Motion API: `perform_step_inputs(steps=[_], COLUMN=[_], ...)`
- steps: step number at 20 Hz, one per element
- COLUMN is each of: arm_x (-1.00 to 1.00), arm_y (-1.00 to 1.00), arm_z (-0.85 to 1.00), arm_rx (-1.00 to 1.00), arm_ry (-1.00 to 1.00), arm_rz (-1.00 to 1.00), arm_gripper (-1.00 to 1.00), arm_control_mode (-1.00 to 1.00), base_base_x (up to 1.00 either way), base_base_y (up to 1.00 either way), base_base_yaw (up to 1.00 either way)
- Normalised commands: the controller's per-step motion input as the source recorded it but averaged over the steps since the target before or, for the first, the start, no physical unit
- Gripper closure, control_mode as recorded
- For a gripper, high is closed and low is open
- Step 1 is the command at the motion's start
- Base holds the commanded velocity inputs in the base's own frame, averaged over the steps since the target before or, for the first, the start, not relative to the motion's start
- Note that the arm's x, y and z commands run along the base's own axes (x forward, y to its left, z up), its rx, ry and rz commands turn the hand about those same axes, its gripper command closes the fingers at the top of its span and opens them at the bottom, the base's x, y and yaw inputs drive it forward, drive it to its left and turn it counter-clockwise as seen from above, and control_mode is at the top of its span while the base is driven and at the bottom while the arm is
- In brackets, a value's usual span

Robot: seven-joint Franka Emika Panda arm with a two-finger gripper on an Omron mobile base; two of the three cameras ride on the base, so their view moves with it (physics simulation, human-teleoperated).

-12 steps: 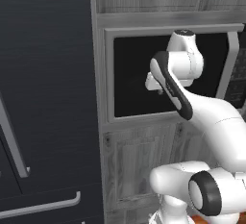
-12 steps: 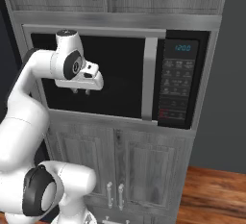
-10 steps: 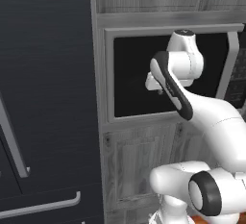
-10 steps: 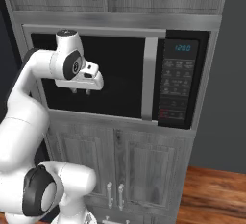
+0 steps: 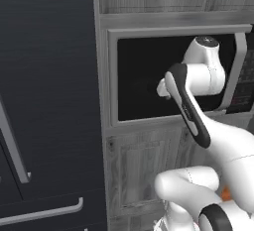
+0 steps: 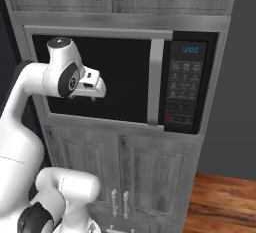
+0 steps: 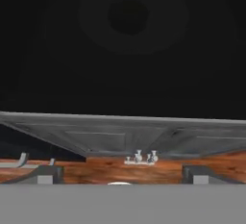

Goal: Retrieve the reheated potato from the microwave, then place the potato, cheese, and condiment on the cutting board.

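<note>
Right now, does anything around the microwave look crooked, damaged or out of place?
Nothing stands out. The microwave sits square in its frame, door shut and its handle straight. The gripper hangs open in front of the black glass, empty.

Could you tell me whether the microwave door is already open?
No, the microwave door sits flush and shut, its handle untouched.

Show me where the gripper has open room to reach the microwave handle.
The open gripper hovers before the black glass of the microwave, whose door is shut. Between it and the vertical bar handle lies only bare glass, so a sideways pass looks free. Right of the handle it gets crowded: the control panel sits directly beside it.
</note>
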Motion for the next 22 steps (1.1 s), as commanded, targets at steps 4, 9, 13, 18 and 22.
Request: perform_step_inputs(steps=[4, 9, 13, 18, 22], arm_x=[-0.32, -0.25, -0.24, -0.15, -0.07], arm_y=[-0.24, -0.33, -0.36, -0.44, -0.45], arm_z=[0.12, 0.16, 0.11, 0.12, 0.10], arm_rx=[0.07, 0.05, 0.00, 0.00, 0.00], arm_ry=[-0.14, -0.15, -0.29, -0.08, 0.05], arm_rz=[0.00, 0.00, 0.00, -0.01, -0.03], arm_gripper=[-1.00, -1.00, -1.00, -1.00, -1.00], arm_control_mode=[-1.00, -1.00, -1.00, -1.00, -1.00], base_base_x=[0.00, 0.00, 0.00, 0.00, 0.00], base_base_y=[0.00, 0.00, 0.00, 0.00, 0.00], base_base_yaw=[0.00, 0.00, 0.00, 0.00, 0.00])
